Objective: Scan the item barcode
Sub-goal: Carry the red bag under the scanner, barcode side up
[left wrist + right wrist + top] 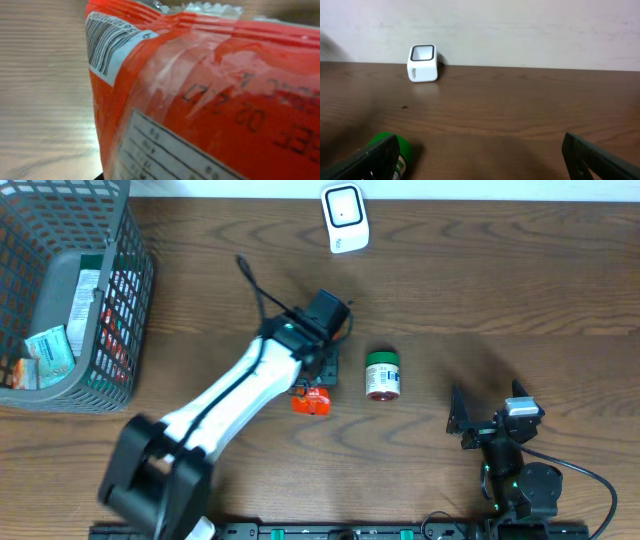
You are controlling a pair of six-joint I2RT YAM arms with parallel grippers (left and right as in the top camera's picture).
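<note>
Right gripper, bottom right of the overhead view: jaws fully spread, nothing between them and touching nothing. Its own camera shows one finger in each lower corner with wooden table, the green-lidded jar and the white scanner beyond the gap. Left gripper, mid-frame overhead: closed down narrow on the orange packet, which sticks out at its lower end. The fingers aren't visible in the left wrist view because the packet fills the frame. Task item is that packet, just left of centre overhead, at the left gripper tip. Its barcode is on a white label in the upper left of the left wrist view, with the bars slanted. A "9" is readable at the end of the digit row; the other digits are too skewed to read. Dark stamped characters on the orange film at mid-right are upside down and blurred, so unreadable. There's a white panel with ruled lines at lower centre, text not legible. Just right of the packet and apart from it, a small jar with a green lid lies on its side; its label is white, print too small to read. Far edge, top centre: white scanner with a dark window. It has a grey marking on its side in the right wrist view, unreadable. Upper left corner: grey mesh basket with packets inside.
</note>
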